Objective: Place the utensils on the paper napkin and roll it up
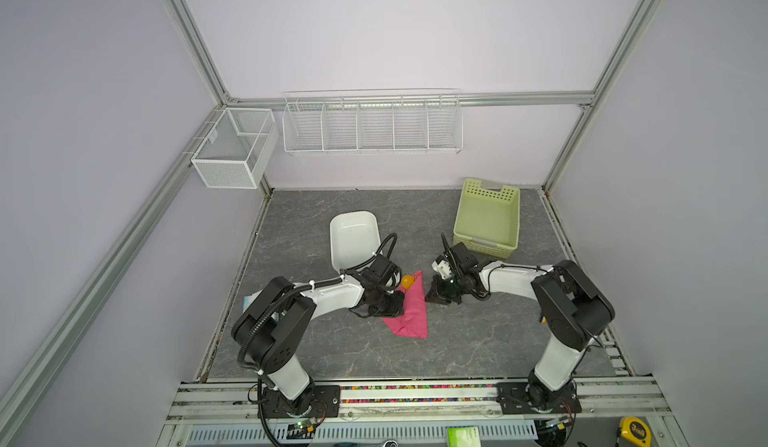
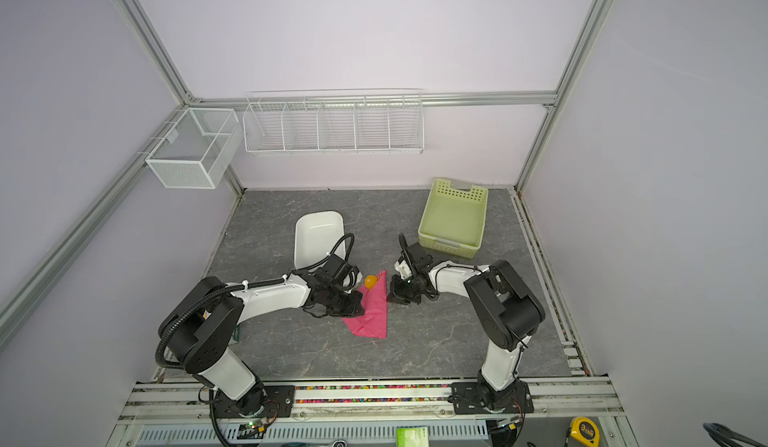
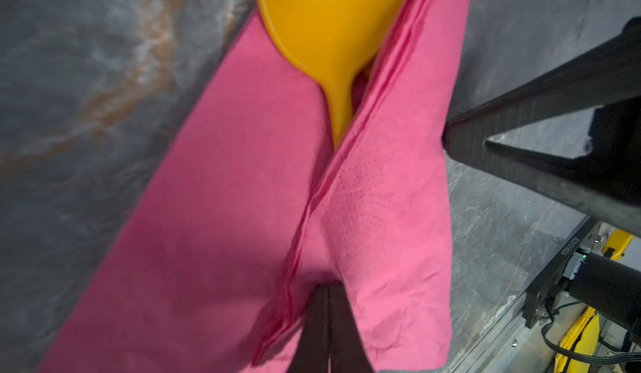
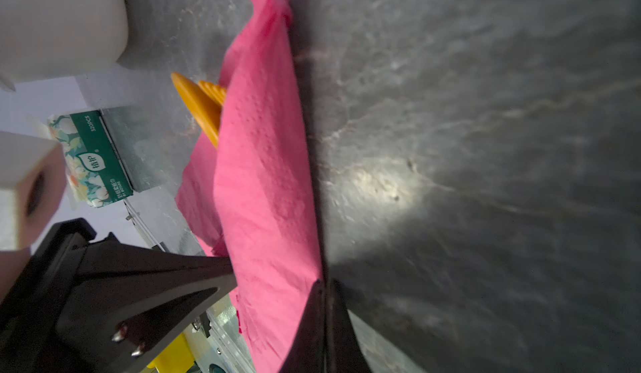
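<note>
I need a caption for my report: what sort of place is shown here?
Probably a robotics lab test cell, not a home kitchen: an enclosing aluminium frame, two robot arms bolted to a front rail, and a tape measure nearby.

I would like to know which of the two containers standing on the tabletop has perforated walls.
The pale green basket at the back right; the white tub left of it has smooth, solid walls.
</note>
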Robot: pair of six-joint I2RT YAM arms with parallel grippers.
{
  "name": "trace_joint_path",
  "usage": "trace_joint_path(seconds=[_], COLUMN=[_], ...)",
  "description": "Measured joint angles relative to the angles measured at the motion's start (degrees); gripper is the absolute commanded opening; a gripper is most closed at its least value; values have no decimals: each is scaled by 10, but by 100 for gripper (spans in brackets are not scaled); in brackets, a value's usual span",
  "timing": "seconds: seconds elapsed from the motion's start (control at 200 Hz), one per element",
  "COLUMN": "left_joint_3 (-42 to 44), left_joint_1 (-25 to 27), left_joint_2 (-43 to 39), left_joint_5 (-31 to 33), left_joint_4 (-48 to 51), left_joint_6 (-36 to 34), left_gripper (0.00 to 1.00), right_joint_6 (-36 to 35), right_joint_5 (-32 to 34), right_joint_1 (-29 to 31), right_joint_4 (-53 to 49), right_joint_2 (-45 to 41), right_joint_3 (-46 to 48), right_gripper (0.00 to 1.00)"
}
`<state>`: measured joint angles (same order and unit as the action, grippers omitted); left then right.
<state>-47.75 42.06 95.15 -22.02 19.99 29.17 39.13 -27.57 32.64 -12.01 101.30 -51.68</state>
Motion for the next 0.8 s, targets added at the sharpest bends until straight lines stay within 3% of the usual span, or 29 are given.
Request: trace_joint_path(seconds=[0.275,0.8], left_joint_3=[0,0], left_joint_1=[0,0], left_joint_2=[0,-1], left_joint_5=[1,1], left_joint_4=[0,3], left_joint_6=[-4,-8], left_gripper=[0,0], right_joint_6=[12,28], right_joint_5=[-20,-48], right_joint_1=[0,-9], right_joint_4=[17,68], right_joint_2=[-31,40], right_joint_3=[-9,-16], right_gripper=[7,7])
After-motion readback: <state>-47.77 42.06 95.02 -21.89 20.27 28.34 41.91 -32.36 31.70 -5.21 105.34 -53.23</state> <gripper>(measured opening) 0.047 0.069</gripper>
